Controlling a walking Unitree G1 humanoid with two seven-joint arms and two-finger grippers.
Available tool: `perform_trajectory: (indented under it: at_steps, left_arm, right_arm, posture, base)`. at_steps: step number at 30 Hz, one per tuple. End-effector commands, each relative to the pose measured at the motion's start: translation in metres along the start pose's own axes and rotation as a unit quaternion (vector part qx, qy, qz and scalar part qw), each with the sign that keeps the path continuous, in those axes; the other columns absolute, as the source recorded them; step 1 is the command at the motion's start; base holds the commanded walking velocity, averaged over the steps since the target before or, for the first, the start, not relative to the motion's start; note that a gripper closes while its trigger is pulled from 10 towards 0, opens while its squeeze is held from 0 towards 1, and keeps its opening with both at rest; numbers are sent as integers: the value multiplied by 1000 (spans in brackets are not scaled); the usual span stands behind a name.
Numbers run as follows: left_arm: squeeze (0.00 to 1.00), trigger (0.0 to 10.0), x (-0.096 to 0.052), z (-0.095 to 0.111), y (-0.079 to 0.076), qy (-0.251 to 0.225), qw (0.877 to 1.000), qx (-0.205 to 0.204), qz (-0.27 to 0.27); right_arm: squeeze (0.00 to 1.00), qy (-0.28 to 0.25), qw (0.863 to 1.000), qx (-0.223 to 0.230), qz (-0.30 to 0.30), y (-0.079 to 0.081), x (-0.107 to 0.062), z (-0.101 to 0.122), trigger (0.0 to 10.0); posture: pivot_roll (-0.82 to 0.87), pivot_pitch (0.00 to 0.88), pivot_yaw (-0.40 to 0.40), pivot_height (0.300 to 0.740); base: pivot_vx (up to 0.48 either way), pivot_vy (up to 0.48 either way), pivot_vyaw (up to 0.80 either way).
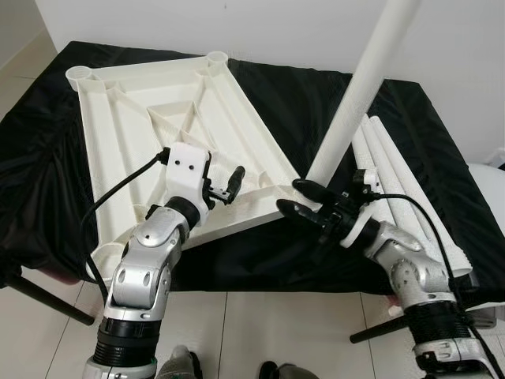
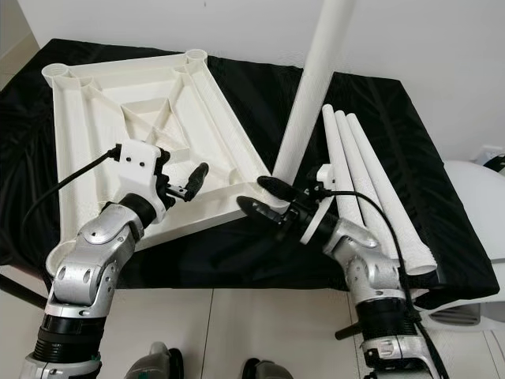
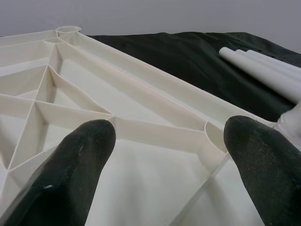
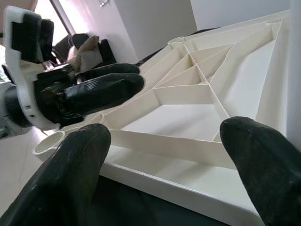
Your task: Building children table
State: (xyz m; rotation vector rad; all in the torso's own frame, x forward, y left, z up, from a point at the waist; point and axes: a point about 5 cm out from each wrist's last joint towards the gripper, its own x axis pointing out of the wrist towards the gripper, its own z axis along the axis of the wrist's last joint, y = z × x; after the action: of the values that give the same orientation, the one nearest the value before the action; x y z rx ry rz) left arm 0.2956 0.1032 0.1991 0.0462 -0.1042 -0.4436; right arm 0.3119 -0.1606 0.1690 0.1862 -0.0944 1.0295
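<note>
A white plastic table top lies upside down on black cloth, its ribbed underside facing up, with round leg sockets at the corners. One white leg stands up, leaning a little, its lower end at the near right corner. Three more white legs lie side by side on the cloth to the right. My left gripper hovers open over the near edge of the table top. My right gripper is open just in front of the standing leg's base, holding nothing. The right wrist view looks across the ribs at the left gripper.
The black cloth covers a low platform that ends just in front of me, with tiled floor below. A white wall stands behind. A white object sits at the far right, and dark rods reach across the floor.
</note>
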Motion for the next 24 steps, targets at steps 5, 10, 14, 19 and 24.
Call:
perform_trajectory:
  at_steps: [5, 10, 14, 19, 24]
  left_arm:
    - [0, 10000, -5, -3, -11, 11, 999, 9, -37]
    - [0, 10000, -9, -6, -15, 19, 998, 16, -60]
    - [0, 10000, -13, -9, -20, 27, 996, 26, -83]
    - [0, 10000, -24, -20, -34, 53, 984, 69, -154]
    - [0, 10000, -26, -27, -35, 68, 977, 105, -173]
  right_arm:
    - [0, 25, 997, -58, -45, -38, -9, 18, 10000]
    - [0, 14, 993, -85, -82, -51, -7, 32, 10000]
    - [0, 3, 989, -101, -109, -59, -7, 40, 10000]
    - [0, -55, 977, -124, -162, -67, -3, 57, 10000]
    - [0, -73, 980, -126, -134, -58, 5, 58, 10000]
  posture:
    - [2, 165, -48, 740]
    - [3, 167, -47, 740]
    - [7, 167, -48, 740]
    - [11, 167, -46, 740]
    - [12, 157, -49, 740]
  base:
    - [0, 0, 0]
    - [0, 0, 0]
    - [0, 0, 0]
    - [0, 0, 0]
    - [0, 0, 0]
